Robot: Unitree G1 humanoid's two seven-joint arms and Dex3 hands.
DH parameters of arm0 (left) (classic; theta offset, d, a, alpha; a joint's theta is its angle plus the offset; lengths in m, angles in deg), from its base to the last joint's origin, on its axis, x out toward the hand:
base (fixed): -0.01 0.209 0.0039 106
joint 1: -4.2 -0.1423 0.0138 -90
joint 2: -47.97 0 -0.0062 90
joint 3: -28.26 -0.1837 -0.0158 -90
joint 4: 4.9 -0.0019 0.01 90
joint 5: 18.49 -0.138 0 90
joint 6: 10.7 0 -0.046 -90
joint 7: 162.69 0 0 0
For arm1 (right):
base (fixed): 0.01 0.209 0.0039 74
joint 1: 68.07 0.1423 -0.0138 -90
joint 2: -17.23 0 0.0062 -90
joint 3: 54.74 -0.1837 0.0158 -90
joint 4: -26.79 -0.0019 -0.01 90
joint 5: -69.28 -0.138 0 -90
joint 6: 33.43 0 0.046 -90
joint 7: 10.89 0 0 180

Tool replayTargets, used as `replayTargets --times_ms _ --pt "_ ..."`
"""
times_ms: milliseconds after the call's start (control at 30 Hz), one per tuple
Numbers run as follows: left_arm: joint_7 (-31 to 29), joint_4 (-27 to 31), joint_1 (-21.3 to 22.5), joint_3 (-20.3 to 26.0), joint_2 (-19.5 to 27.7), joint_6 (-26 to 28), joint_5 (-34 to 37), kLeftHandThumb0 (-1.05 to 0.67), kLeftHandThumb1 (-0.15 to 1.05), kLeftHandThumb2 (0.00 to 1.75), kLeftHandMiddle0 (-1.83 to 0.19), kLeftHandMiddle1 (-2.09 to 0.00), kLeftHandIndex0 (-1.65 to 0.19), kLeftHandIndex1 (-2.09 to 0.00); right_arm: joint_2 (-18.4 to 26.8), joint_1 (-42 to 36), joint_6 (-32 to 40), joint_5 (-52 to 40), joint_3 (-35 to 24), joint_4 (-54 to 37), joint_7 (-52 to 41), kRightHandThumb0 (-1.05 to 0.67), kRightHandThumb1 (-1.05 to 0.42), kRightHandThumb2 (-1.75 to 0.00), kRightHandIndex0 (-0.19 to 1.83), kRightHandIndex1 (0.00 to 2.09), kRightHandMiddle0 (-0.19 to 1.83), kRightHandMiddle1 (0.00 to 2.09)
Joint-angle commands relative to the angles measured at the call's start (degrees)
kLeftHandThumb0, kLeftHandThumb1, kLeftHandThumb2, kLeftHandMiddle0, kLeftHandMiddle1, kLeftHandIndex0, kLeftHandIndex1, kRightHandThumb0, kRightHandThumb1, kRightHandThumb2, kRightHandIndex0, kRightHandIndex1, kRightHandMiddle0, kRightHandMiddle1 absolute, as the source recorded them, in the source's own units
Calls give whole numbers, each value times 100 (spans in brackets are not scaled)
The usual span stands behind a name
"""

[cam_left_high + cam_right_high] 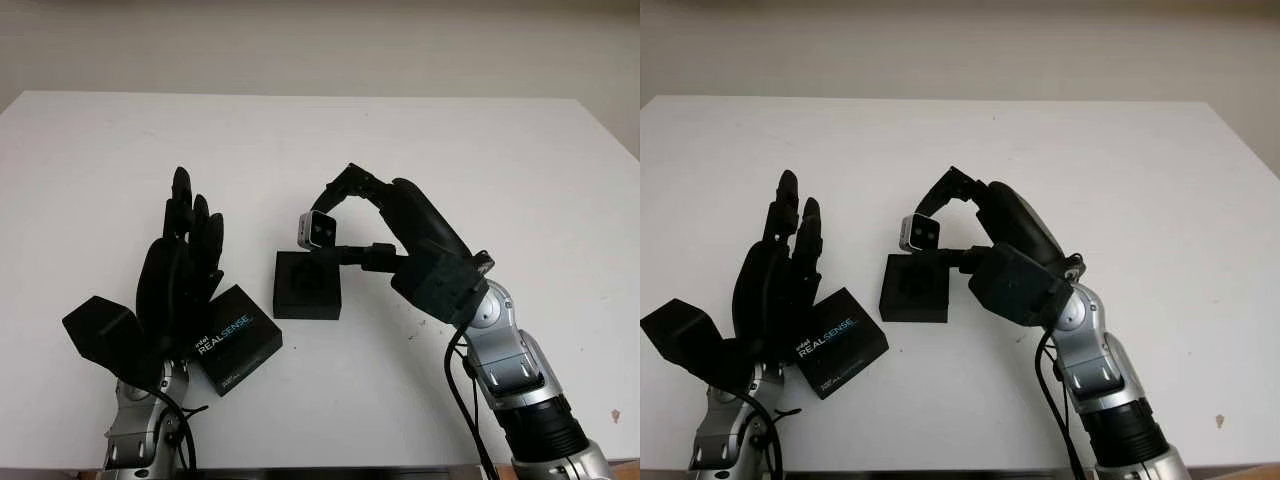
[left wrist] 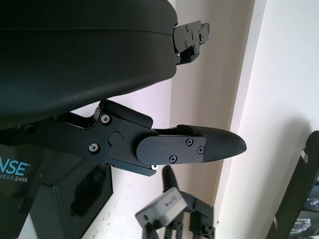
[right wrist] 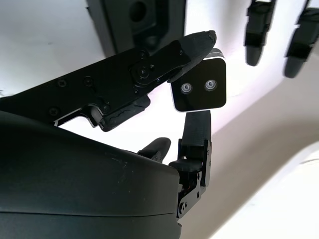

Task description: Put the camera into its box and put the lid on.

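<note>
Right hand: the right hand (image 1: 335, 222) is in the middle of the frame, and its fingers pinch the little silver camera (image 1: 319, 230).
Camera: it is up in the air, just above the open black box (image 1: 307, 285) (its two round lenses show well in the right wrist view (image 3: 198, 87)).
Box: it sits on the white table (image 1: 450, 150), a bit below the middle of the frame, with its foam hole facing up.
Lid: the black lid (image 1: 233, 339) with "REALSENSE" on it lies flat on the table at the lower left, near the box but not touching it.
Left hand: the left hand (image 1: 178, 275) is at the lower left, held up beside the lid, open and holding nothing.
Done: I think the camera is picked up and brought over the box.
Left to do: the camera is not in the box yet, and the lid is not on.
Count: one camera, one box, one lid, two hands.
</note>
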Motion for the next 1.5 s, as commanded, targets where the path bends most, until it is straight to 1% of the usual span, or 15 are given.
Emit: replayTargets --times_ms 0,167,267,433,567,667,900,1100,1267,1467 --pt "38 41 78 -27 -53 -33 -13 -73 105 38 19 0 19 0 46 -34 157 74 -17 -215 -40 -40 -100 -6 26 42 32 175" --pt "121 4 127 -67 -96 -34 -107 -76 105 39 19 0 19 0 51 -59 585 489 181 -353 -102 -39 -100 -6 29 38 32 177" --pt "47 -42 162 -58 -114 -81 -24 -75 105 38 19 0 19 0 20 -89 747 662 307 -404 -139 -37 -100 -5 31 36 33 181" --pt "69 -56 189 -75 -133 -85 -70 -76 105 38 19 0 19 0 -52 -153 941 738 424 -431 -210 -36 -100 -5 32 33 31 184" --pt "72 -101 208 -77 -152 -126 -73 -76 105 38 19 0 19 0 -75 -153 1042 811 546 -402 -301 -35 -100 -5 32 31 31 182" --pt "71 -114 213 -62 -169 -141 -41 -75 105 37 19 0 19 0 -95 -103 1041 847 618 -318 -334 -37 -100 -5 34 30 35 184" --pt "117 -101 197 -61 -146 -130 -93 -76 105 37 19 0 19 0 -237 -26 1122 776 670 -176 -386 -37 -99 -5 36 28 36 184" --pt "69 -92 165 -41 -140 -135 -13 -75 105 36 19 0 19 0 -230 61 1041 813 735 28 -421 -37 -100 -5 37 26 38 188" --pt "58 -71 130 -58 -94 -181 -81 -75 105 38 19 0 19 0 -183 232 955 856 769 308 -403 -37 -100 -5 37 24 34 184" --pt "83 -25 108 -47 -125 -126 -28 -74 105 37 19 0 19 0 -111 358 779 856 730 565 -362 -37 -101 -6 37 22 32 186"
